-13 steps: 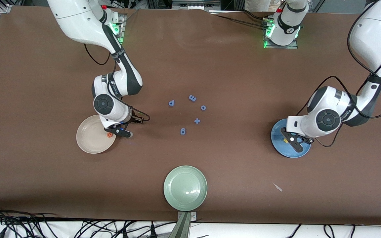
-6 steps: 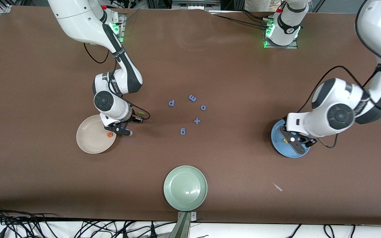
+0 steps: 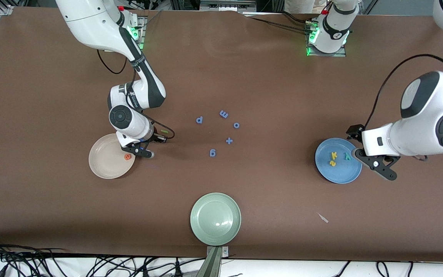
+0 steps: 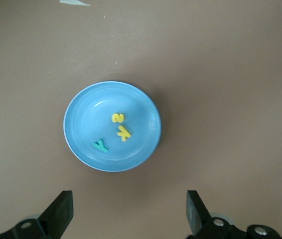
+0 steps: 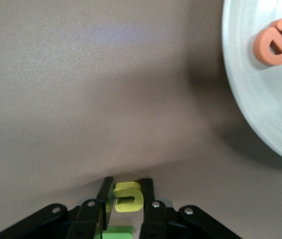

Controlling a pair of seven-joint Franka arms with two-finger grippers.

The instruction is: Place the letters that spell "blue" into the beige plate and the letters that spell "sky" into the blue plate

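Getting the yellow u (image 5: 128, 196) off the tabletop (image 3: 244, 77) and into the beige plate (image 3: 104, 169) looks like the step in hand, so I'd say lift straight up first and carry it well inside the rim before letting go. The right gripper (image 3: 140, 151) sits low at the plate's edge, left of centre in the front frame, and in its wrist view the fingers (image 5: 146, 191) are clenched on the u, one on each side of it. A light-green piece (image 5: 117, 232) shows at the bottom edge of that view, right by the fingers; I can't tell if it's touching them, so watch it doesn't get dragged along. The orange e (image 3: 128, 156) already lies in the beige plate. Can't spot the b anywhere. Over at the right of the front frame, the blue plate (image 3: 340, 175) holds the yellow s (image 4: 117, 117), yellow k (image 4: 123, 132) and teal y (image 4: 100, 145) close together, so "sky" looks done. The left gripper (image 3: 378, 167) hangs by that plate's rim with fingers (image 4: 60, 211) spread wide and empty, the plate well apart from them in its wrist view; that arm is rising away from the plate.
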